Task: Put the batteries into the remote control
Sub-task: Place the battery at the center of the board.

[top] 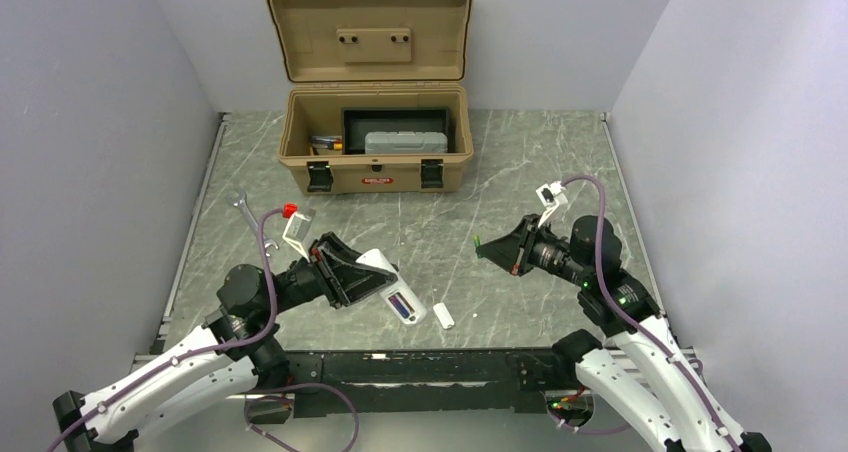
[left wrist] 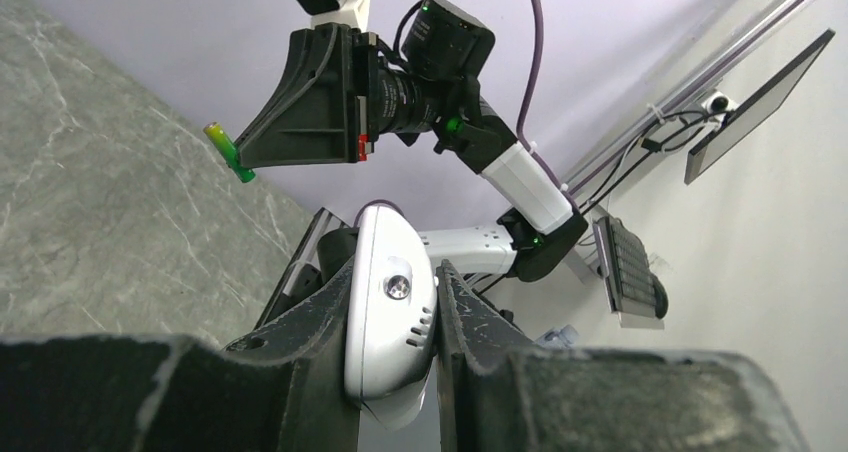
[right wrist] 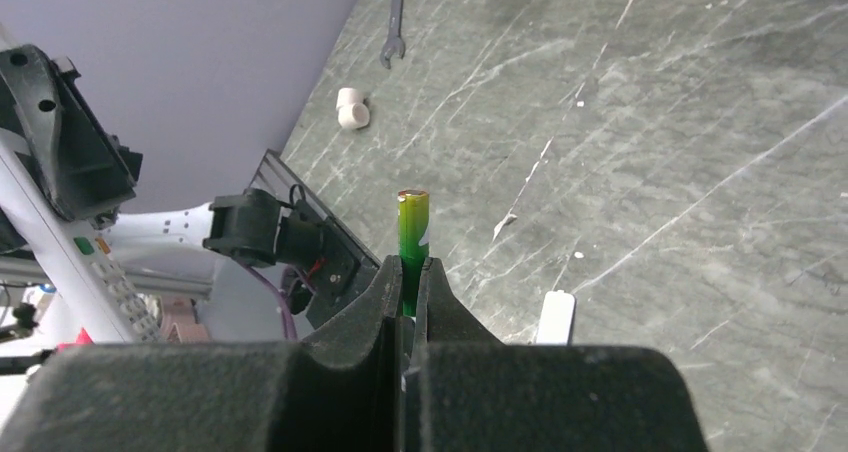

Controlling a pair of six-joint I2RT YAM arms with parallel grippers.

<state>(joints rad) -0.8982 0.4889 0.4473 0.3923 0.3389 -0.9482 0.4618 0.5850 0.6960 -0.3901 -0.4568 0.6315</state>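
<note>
- Grey-green marbled table, closed in by plain pale walls.
- Silver wrench lies flat at about 10 o'clock on the table, close to the left wall.
- Left gripper hovers at about 7 o'clock, its jaws clamped on the remote control. The remote is a slim white bar, and its free end points toward 4 o'clock.
- From the left wrist, the remote's rounded white end is squeezed between the two black fingers.
- A dark purple battery lies in a recess near the remote's free end.
- Tan toolbox stands at 12 o'clock with its lid up.
- Small white tab lies loose at 6 o'clock, just beside the remote's tip and apart from it.
- Right gripper hangs at about 4 o'clock, well apart from the remote, its jaws pinched on the green battery.
- From the right wrist, this thin green battery stands up out of the fingertips, with a pale metal cap on top.
</note>
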